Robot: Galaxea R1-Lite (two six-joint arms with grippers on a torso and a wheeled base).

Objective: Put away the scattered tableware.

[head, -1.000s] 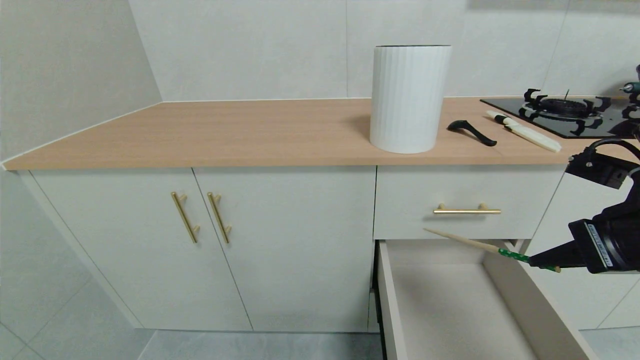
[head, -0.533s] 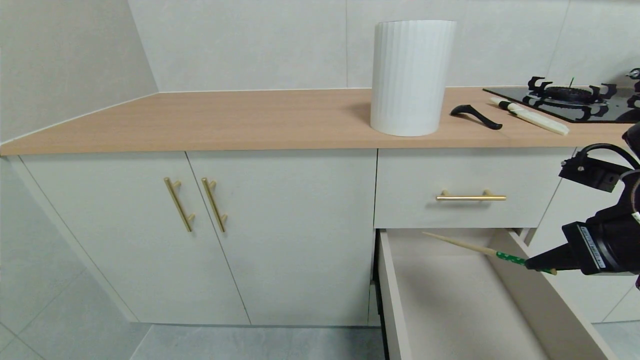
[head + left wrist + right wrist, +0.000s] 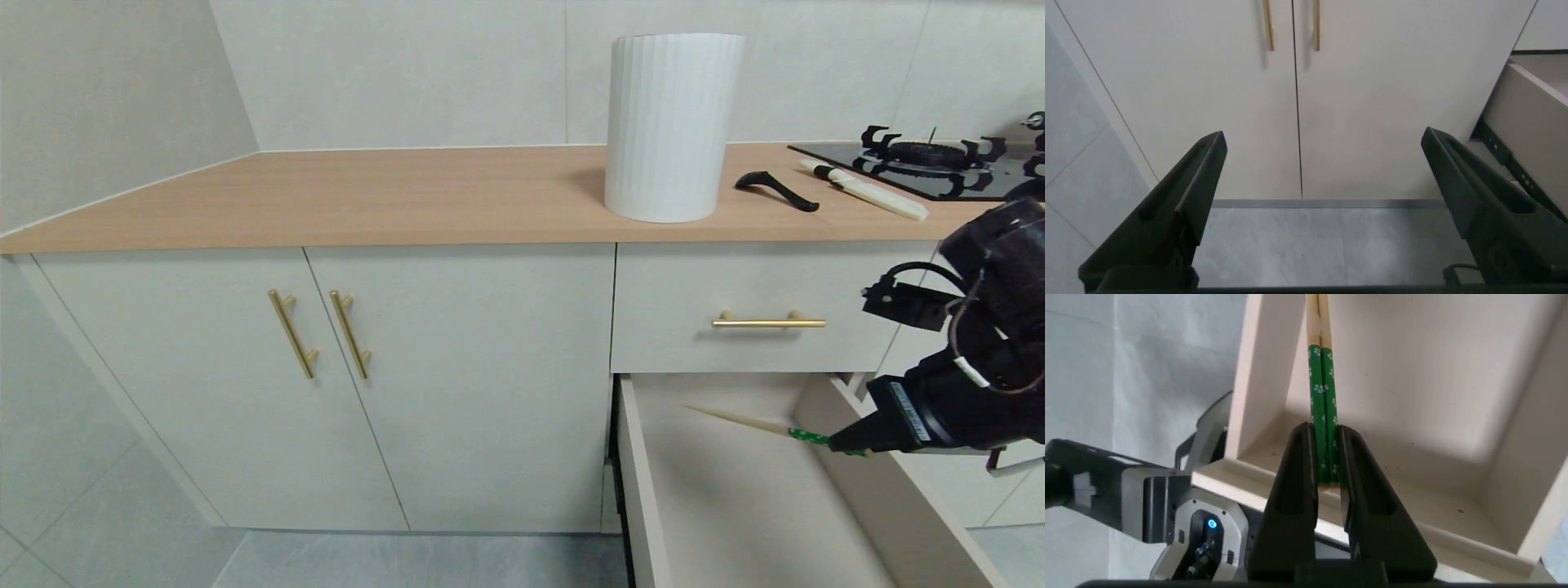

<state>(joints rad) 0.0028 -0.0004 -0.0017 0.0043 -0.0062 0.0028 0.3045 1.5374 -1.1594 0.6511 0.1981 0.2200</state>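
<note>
- A tiled kitchen corner with a wood-topped counter (image 3: 408,196) running along pale cabinets; a gas hob (image 3: 931,155) sits at its far right end.
- On the counter stand a tall white ribbed canister (image 3: 671,126), just to its right a black curved utensil (image 3: 775,189), and beyond that a cream-sheathed knife (image 3: 869,196), lying near the hob.
- Below the canister is a closed drawer front with a gold bar handle (image 3: 767,322); under it the lower drawer (image 3: 645,490) is pulled out, its pale inside bare.
- The right hand (image 3: 849,445) is at the drawer's right wall, pressed together on the green patterned ends of a pair of chopsticks (image 3: 751,422).
- The chopsticks' pale tips point leftward over the drawer's inside; whether they touch its floor cannot be told.
- From the right wrist, the right hand (image 3: 1327,469) pinches both chopsticks (image 3: 1321,392) side by side, over the drawer (image 3: 1437,392).
- The left hand (image 3: 1323,139) is spread wide, holding nothing, low before the double cabinet doors (image 3: 1372,98) and the grey floor (image 3: 1315,245).
</note>
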